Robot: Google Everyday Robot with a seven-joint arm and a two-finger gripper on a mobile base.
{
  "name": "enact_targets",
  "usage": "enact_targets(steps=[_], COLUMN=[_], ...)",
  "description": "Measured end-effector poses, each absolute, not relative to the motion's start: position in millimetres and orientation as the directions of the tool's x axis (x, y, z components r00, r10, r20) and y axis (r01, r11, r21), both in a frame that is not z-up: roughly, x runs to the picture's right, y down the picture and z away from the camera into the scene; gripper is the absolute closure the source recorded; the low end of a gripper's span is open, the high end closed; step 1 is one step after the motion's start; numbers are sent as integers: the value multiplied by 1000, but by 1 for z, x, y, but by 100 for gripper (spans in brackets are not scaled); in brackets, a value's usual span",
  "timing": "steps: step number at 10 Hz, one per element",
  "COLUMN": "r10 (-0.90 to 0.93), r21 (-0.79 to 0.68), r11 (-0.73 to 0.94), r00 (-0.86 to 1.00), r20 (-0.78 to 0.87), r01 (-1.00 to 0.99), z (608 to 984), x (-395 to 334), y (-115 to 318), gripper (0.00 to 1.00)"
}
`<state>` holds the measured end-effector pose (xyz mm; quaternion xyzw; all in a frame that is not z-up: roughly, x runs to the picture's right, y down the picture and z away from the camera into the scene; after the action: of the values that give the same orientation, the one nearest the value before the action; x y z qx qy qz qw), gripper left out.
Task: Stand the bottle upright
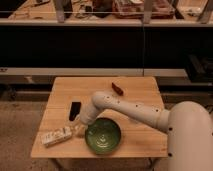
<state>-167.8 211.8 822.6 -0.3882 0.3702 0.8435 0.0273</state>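
Observation:
The bottle (56,136) lies on its side near the front left of the wooden table (135,95), pale with a whitish label. My gripper (78,130) is at the end of the white arm (125,107), low over the table just right of the bottle's right end, between the bottle and the green bowl. Whether it touches the bottle I cannot tell.
A green bowl (102,136) sits at the front middle, close to the gripper. A black flat object (75,110) lies left of centre. A small dark red object (117,89) lies at the back. Dark shelving stands behind the table.

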Motion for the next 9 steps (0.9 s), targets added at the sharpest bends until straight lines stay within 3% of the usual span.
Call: enact_targets(steps=[9], r10=[-251], r21=[610], r11=[-722], r00=[-698], r20=[-671], r01=[-326], z=[826], x=[-169], y=[208], gripper=[58])
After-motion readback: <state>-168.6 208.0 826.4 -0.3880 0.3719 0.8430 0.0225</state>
